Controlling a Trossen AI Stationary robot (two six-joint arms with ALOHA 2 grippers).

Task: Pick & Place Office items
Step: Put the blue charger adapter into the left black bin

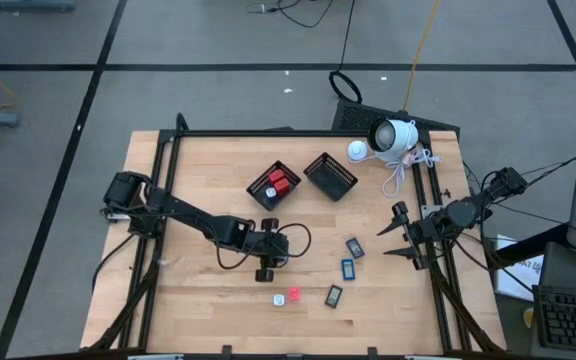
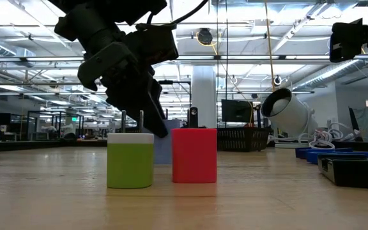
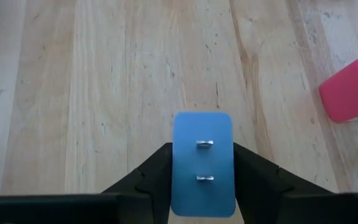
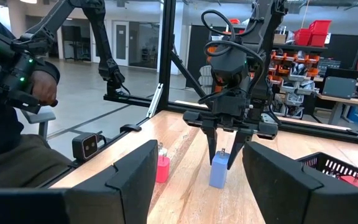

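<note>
Left gripper [image 3: 202,180] — fingers [image 3: 148,177] clasping a pale blue block [image 3: 202,163] standing on the tabletop [image 3: 104,93] near a red block [image 3: 353,87] — right gripper [image 1: 400,232] waits spread at the tabletop's edge.

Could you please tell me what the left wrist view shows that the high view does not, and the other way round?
Only the left wrist view shows the pale blue block up close, with two small metal prongs on its face, sitting between the left gripper fingers, which touch its sides.

Only the high view shows the two black mesh baskets, one holding red blocks, the dark blue-faced rectangles, and the right gripper waiting open at the table's right edge.

Both show the wooden table and the pink-red block nearby.
</note>
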